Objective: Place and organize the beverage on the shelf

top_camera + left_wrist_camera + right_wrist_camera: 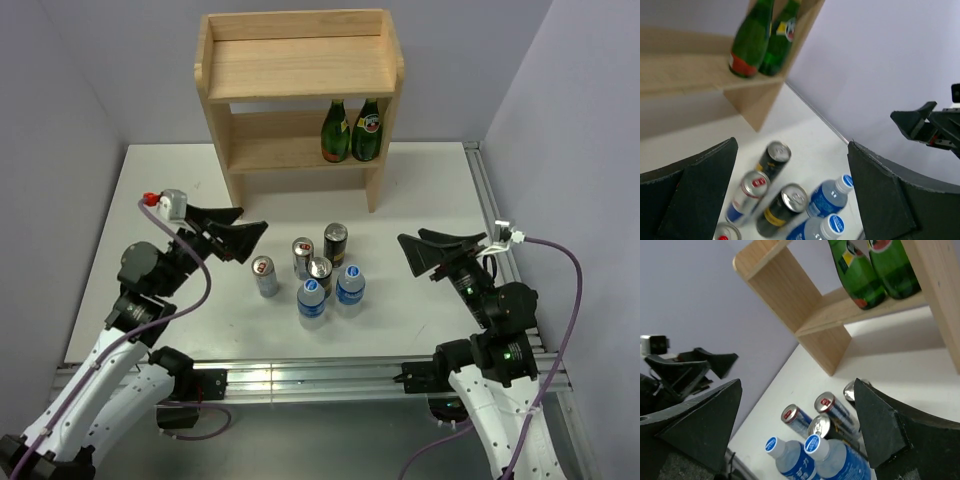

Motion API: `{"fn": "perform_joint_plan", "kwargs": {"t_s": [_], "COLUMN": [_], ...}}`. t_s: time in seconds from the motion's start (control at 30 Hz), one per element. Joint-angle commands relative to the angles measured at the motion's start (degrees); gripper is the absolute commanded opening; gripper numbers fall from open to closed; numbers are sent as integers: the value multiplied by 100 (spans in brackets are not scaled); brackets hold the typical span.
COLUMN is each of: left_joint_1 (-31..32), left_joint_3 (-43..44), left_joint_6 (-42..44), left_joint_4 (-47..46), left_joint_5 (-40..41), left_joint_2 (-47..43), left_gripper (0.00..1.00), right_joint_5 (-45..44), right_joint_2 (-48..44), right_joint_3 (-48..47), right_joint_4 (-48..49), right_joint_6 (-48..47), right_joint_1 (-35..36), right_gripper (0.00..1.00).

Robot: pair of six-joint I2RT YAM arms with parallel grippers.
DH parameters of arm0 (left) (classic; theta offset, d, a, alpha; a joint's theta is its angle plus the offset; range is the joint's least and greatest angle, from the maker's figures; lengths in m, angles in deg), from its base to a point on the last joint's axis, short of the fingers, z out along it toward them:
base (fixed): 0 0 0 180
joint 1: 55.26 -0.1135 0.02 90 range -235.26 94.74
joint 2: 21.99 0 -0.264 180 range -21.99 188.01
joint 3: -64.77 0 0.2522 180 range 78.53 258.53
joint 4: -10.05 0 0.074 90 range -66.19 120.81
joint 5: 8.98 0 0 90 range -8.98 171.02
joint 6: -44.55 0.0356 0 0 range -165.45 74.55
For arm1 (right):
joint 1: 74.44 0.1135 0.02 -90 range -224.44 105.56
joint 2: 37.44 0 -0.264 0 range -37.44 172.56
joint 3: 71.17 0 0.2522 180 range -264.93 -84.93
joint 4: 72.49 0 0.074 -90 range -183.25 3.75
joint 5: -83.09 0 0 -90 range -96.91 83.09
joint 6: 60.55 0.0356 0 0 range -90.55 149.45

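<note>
While hovering over the table (150, 200), spread wide and gripping nothing: left gripper (250, 222) at 9 o'clock of the drinks (320, 272), right gripper (413, 242) at 3 o'clock. Standing upright in a tight mid-table cluster: two silver cans (265, 276), two black cans (335, 242), two bottles (350, 285), with bottles toward 6 o'clock. At 12 o'clock, well apart, shelf (300, 70), holding green bottles (351, 130) on its lower tier, 3 o'clock end.

We record a white table (150, 210) with the light-wood shelf (300, 70) standing at its far side. Near the middle, 6 upright drinks cluster: 2 water bottles (311, 299) (350, 286), 2 black-and-gold cans (336, 242) (320, 272) and 2 silver cans (265, 276) (302, 257).
</note>
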Motion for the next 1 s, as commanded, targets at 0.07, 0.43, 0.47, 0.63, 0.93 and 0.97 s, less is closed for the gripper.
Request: {"fn": "perform_joint_plan", "kwargs": {"t_s": [0.07, 0.43, 0.47, 0.63, 0.93, 0.97], "left_joint_1": [37, 1380, 1486, 2888, 4984, 5020], "left_joint_3": [46, -532, -576, -638, 697, 733], "left_joint_6": [-850, -777, -858, -981, -1826, -1756], "left_joint_4": [-99, 1810, 1915, 1705, 3006, 2936], "left_joint_5": [-114, 3977, 4227, 5675, 7403, 7472], "left_joint_2": [443, -356, -199, 258, 2096, 2079], "left_gripper": [99, 99, 97, 98, 99, 99], "right_joint_5": [272, -263, -707, -1440, -5735, -6035], "right_joint_2": [-105, -781, -870, -538, 1703, 1983], "right_joint_3": [160, 1321, 1339, 1217, -285, -539], "right_joint_4": [-365, -1278, -1373, -1891, -3146, -3262], "right_joint_6": [923, -324, -227, -198, 731, 1002], "right_joint_1": [18, 325, 482, 720, 3785, 4032], "right_gripper": [100, 100, 100, 100, 100, 100]}}
